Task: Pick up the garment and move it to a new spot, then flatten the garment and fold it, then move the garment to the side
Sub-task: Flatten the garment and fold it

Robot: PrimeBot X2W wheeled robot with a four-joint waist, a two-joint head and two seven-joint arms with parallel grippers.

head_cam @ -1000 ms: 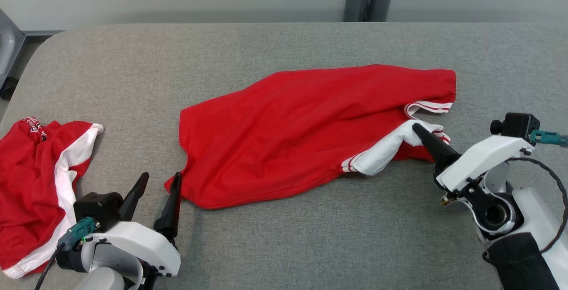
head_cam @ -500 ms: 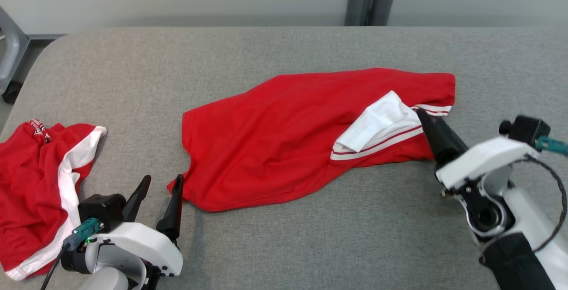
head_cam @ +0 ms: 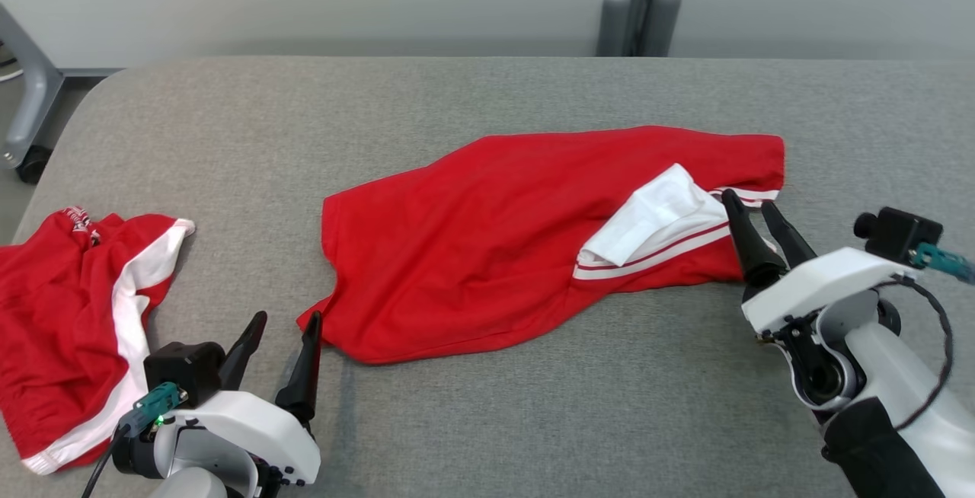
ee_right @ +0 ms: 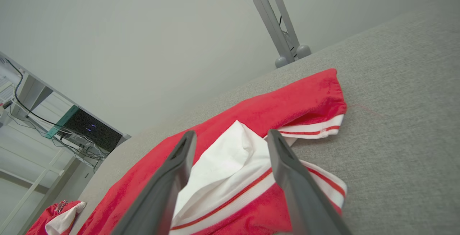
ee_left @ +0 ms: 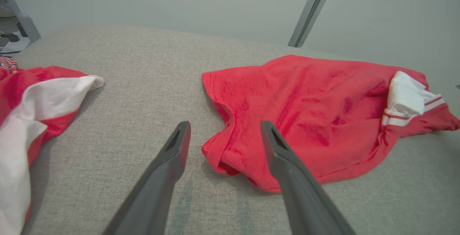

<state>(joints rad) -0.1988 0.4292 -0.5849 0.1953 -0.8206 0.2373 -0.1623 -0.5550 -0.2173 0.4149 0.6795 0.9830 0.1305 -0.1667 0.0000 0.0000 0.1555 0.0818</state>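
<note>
The right jaws have just let go. A second ago they were pressed together on the white sleeve. Now they stand spread wide and hold nothing. The sleeve has dropped and lies turned back on the red shirt, just ahead of the right jaws. This looks like one tuck of the flattening or folding finished. The shirt is not yet flat: its near edge is rumpled, so more smoothing is probably needed before a clean fold.

Nearest, the left jaws are also spread wide and empty, low over the grey bench. The shirt's near hem corner lies bunched just ahead of them, in line with the gap between their fingers. Whether a finger touches it cannot be told.

Further off, the right fingers reach to the sleeve's striped edge, one either side of the white cloth, without pinching it.

The shirt spreads across the bench between the two pairs of jaws. Another red garment lies crumpled, well out to the left of the left jaws.
</note>
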